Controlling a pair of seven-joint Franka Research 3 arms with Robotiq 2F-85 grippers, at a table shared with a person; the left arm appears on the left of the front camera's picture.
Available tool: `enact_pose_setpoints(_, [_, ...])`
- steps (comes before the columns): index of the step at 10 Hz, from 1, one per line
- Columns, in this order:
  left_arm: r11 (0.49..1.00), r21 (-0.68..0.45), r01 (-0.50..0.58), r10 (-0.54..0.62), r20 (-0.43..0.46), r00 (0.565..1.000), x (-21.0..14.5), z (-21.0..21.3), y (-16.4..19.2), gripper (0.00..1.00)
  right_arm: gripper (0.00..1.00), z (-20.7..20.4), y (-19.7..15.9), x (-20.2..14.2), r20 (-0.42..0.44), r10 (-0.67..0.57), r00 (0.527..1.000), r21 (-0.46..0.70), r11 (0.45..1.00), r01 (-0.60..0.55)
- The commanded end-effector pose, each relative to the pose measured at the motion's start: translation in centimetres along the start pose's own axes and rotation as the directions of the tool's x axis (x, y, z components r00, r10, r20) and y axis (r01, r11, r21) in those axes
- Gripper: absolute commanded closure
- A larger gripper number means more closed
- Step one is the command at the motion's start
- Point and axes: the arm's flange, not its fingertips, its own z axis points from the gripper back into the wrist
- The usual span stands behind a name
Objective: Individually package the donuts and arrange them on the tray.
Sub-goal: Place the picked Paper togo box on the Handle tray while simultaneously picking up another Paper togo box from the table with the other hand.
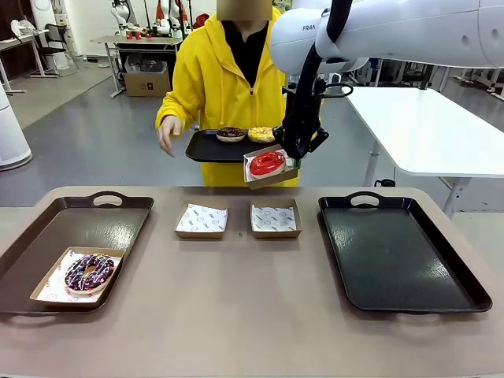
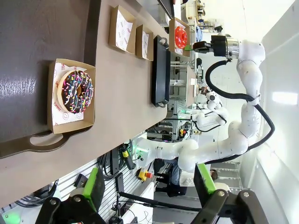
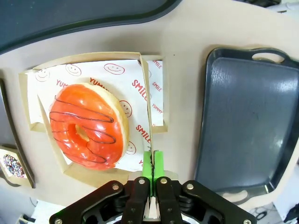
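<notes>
Tan table [image 1: 252, 315]: brown tray [image 1: 79, 228] left, black tray [image 1: 394, 252] right, two paper-lined boxes [image 1: 201, 220] between.

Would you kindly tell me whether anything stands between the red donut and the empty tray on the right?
Nothing visible does. The right fingers hold the box with the red donut in the air; the right tray lies bare, and the two empty boxes sit left of it.

The donut [image 3: 88, 125] is glossy red (dark squiggles), its paper [image 3: 125, 74] white.
</notes>
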Motion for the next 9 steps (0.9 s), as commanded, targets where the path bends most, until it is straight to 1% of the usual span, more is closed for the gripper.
enact_pose_setpoints(1, [1.000, -0.008, 0.025, -0.025, 0.005, 1.000, -0.4, 0.1, 0.1, 0.00, 1.00, -0.1, -0.4, -0.4, -0.003, -0.002, 1.000, 0.003, 1.000, 0.002])
enact_pose_setpoints(3, [1.000, -0.008, 0.025, -0.025, 0.005, 1.000, -0.4, 0.1, 0.1, 0.00, 1.00, -0.1, -0.4, -0.4, -0.003, -0.002, 1.000, 0.003, 1.000, 0.002])
enact_pose_setpoints(4, [1.000, 0.000, 0.000, 0.000, 0.000, 1.000, 0.0, 0.0, 0.0, 0.00, 0.99, 0.0, 0.0, 0.0, 0.000, 0.000, 1.000, 0.000, 1.000, 0.000])
enact_pose_setpoints(5, [0.999, 0.046, -0.010, 0.009, 0.008, 1.000, 0.8, -0.8, -1.0, 0.00, 0.99, 0.3, -1.4, -0.9, 0.004, 0.044, 0.999, -0.020, 0.999, -0.044])
enact_pose_setpoints(6, [0.993, 0.115, -0.007, 0.010, -0.026, 1.000, 2.1, -2.3, -3.8, 0.00, 0.99, 1.8, -3.8, -2.5, 0.017, 0.054, 0.998, -0.027, 0.998, -0.054])
enact_pose_setpoints(7, [0.978, 0.204, 0.047, -0.034, -0.065, 0.997, 4.0, -4.0, -7.5, 0.00, 0.99, 3.6, -6.7, -4.7, 0.032, 0.035, 0.999, -0.024, 0.999, -0.035])
enact_pose_setpoints(8, [0.965, 0.254, 0.063, -0.040, -0.094, 0.995, 6.0, -5.8, -11.0, 0.00, 0.99, 5.0, -9.7, -7.2, 0.057, -0.009, 0.998, -0.033, 0.999, 0.011])
enact_pose_setpoints(9, [0.950, 0.305, 0.061, -0.021, -0.132, 0.991, 8.8, -8.4, -14.2, 0.00, 0.99, 5.4, -12.8, -9.3, 0.044, -0.033, 0.998, -0.052, 0.998, 0.035])
